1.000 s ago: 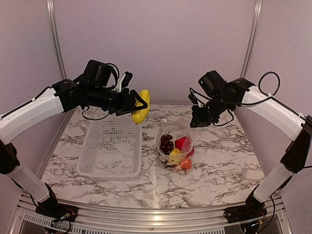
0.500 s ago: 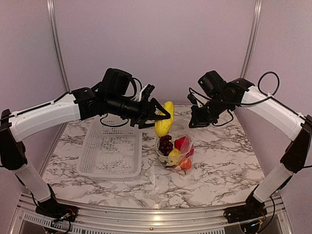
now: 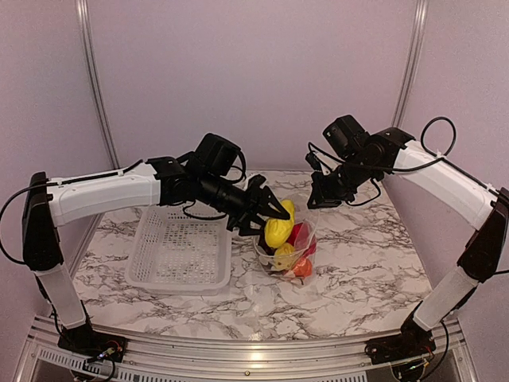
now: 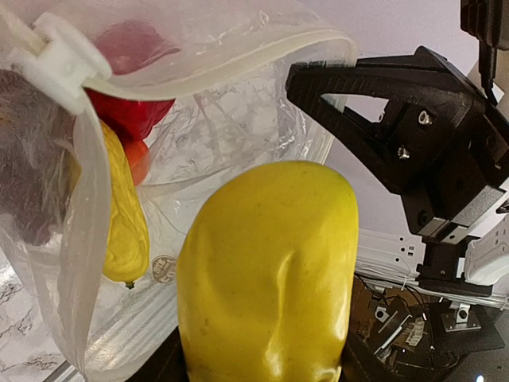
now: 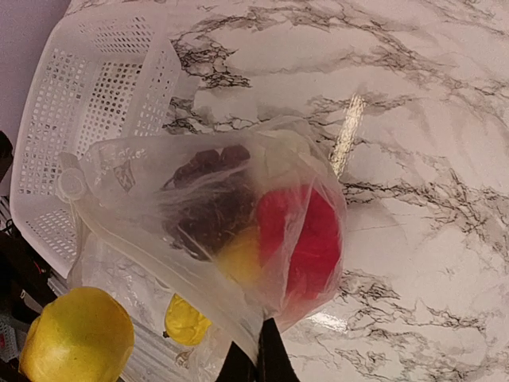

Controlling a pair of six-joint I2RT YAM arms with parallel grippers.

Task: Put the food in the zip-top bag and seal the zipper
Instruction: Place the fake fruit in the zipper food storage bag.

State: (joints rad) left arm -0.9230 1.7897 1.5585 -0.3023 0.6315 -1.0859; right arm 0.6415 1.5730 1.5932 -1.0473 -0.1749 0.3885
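Note:
The zip-top bag (image 3: 296,253) stands open on the marble table, holding a red pepper (image 3: 299,233), a yellow piece (image 3: 284,255) and an orange fruit (image 3: 303,268). My left gripper (image 3: 274,219) is shut on a large yellow food piece (image 3: 277,229), held at the bag's mouth. In the left wrist view this piece (image 4: 270,270) fills the front, with the zipper strip (image 4: 207,60) and its white slider (image 4: 60,52) beyond. My right gripper (image 5: 256,354) is shut on the bag's mouth edge (image 5: 231,314) and holds it up. Dark grapes (image 5: 211,211) show through the plastic.
The white perforated basket (image 3: 181,253) sits left of the bag and shows no food; it also shows in the right wrist view (image 5: 87,103). The two grippers are close together over the bag. Purple walls enclose the table on three sides.
My left arm has swung right and down, carrying the yellow piece from above the basket to the bag's mouth. The right gripper has kept its hold on the bag edge.

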